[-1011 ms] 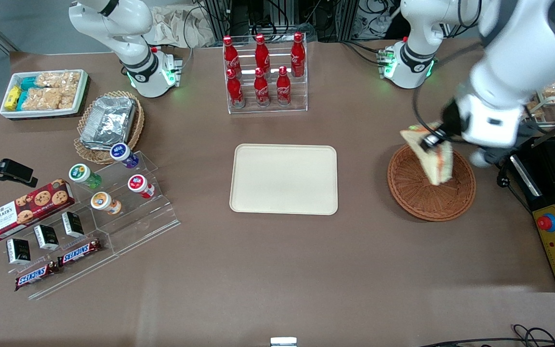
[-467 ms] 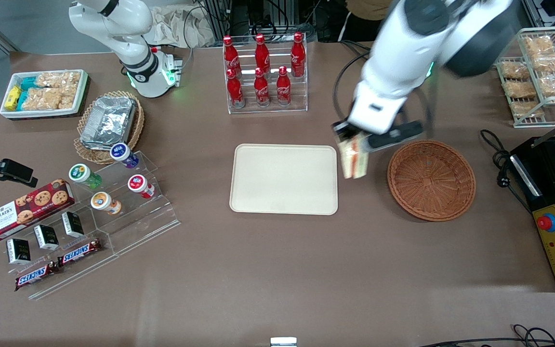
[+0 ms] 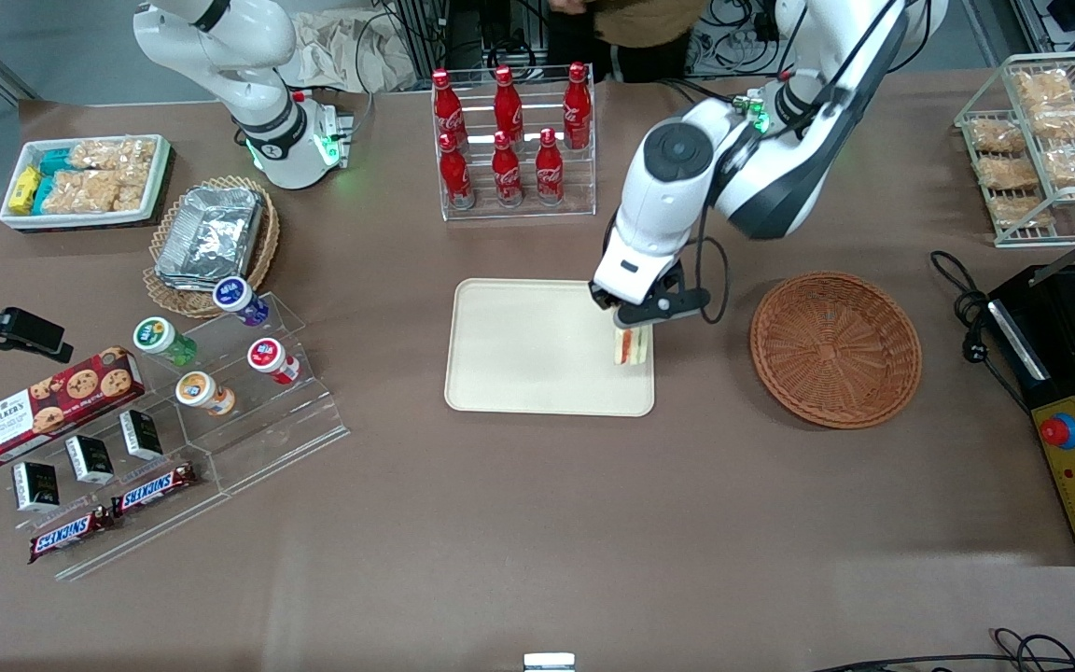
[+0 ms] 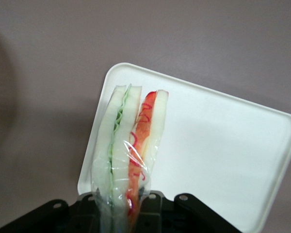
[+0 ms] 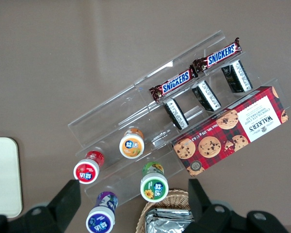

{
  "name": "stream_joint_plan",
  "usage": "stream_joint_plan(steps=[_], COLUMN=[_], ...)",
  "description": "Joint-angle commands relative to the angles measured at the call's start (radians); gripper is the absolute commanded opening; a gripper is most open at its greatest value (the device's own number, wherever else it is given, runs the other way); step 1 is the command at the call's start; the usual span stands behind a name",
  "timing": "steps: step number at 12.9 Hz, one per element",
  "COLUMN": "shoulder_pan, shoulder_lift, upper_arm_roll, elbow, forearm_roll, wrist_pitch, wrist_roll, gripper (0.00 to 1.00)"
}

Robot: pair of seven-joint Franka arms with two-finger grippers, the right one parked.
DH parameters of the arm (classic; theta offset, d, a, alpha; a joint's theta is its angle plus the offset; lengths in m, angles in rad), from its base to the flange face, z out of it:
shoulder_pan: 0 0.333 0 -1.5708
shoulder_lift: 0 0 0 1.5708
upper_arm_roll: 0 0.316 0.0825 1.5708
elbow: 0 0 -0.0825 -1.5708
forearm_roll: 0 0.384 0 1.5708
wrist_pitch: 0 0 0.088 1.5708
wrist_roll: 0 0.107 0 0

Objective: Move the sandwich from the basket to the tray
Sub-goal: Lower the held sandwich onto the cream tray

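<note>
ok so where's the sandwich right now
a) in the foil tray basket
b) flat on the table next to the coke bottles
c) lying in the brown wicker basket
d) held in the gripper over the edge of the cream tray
d: the sandwich is clamped in the left gripper over the edge of the tray nearest the basket, which has nothing in it.

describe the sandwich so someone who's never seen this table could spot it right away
Find the cream tray mid-table, nearer the front camera than the rack of red bottles. Over its edge toward the wicker basket, the left arm's hand grips the sandwich. It is the only plastic-wrapped white bread wedge, showing green and orange-red filling.
</note>
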Motion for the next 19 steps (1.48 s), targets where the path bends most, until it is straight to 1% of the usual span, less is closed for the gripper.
stream_joint_plan(steps=[1, 2, 3, 5, 6, 7, 8, 9, 16, 19], shoulder_pan=[0.012, 0.0, -0.035, -0.035, -0.037, -0.034, -0.034, -0.032, -0.029, -0.014], shoulder_lift=[0.109, 0.148, 0.185, 0.245, 0.267, 0.27, 0.272, 0.272, 0.262, 0.224], upper_arm_roll=[-0.015, -0.015, -0.008, -0.005, -0.005, -0.005, -0.005, -0.005, -0.005, -0.015], elbow=[-0.049, -0.049, -0.046, -0.046, -0.042, -0.04, -0.037, -0.037, -0.023, 0.03], forearm_roll=[0.146, 0.223, 0.292, 0.427, 0.473, 0.498, 0.498, 0.498, 0.5, 0.469], wrist_pitch=[0.145, 0.15, 0.154, 0.194, 0.194, 0.194, 0.194, 0.193, 0.181, 0.08], wrist_roll=[-0.098, -0.132, -0.182, -0.274, -0.31, -0.317, -0.316, -0.307, -0.279, -0.268], gripper=[0.0, 0.0, 0.0, 0.0, 0.0, 0.0, 0.8, 1.0, 1.0, 1.0])
